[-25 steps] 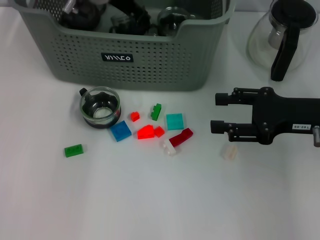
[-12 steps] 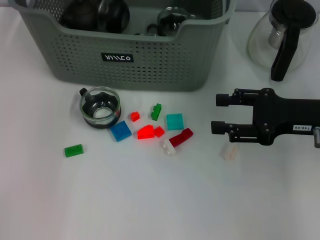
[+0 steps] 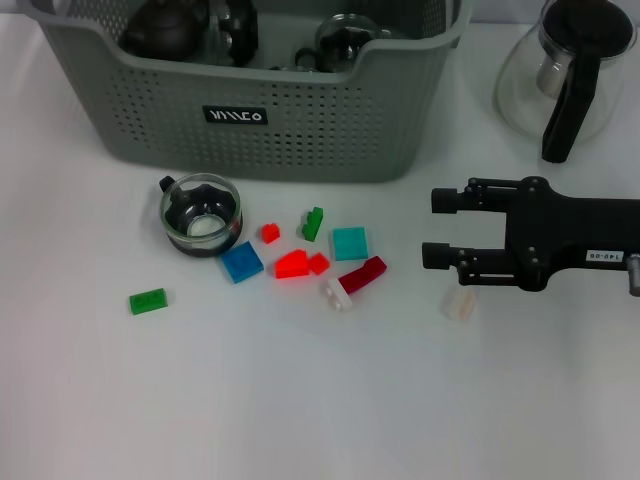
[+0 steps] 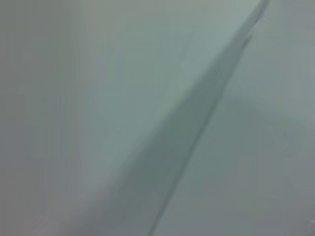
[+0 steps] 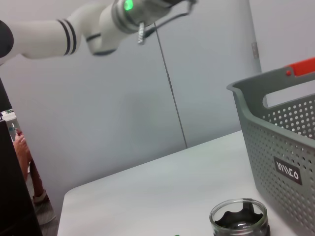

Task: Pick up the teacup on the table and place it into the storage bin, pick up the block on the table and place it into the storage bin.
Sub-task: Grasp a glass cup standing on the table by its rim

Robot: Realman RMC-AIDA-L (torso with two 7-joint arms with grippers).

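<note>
The glass teacup (image 3: pixel 200 216) stands upright on the white table just in front of the storage bin (image 3: pixel 300 125); the right wrist view also has the teacup (image 5: pixel 239 221) beside the bin (image 5: pixel 283 132). Several small blocks lie to its right, among them a blue block (image 3: pixel 241 262), a teal block (image 3: pixel 350 243) and a dark red block (image 3: pixel 362 274). My right gripper (image 3: pixel 433 227) is open and empty, right of the blocks, fingers pointing toward them. My left arm (image 5: pixel 88 27) is raised high in the right wrist view; its gripper runs off the frame's edge.
Inside the bin are a dark teapot (image 3: pixel 165 30) and glassware (image 3: pixel 345 35). A glass carafe (image 3: pixel 565 70) with a black handle stands at the back right. A green block (image 3: pixel 147 300) lies apart at the left, a clear block (image 3: pixel 459 303) under my right gripper.
The dark shapes that hung over the bin's left half have drawn back out of the head view, uncovering the teapot. My right gripper and the table's things have not moved.
</note>
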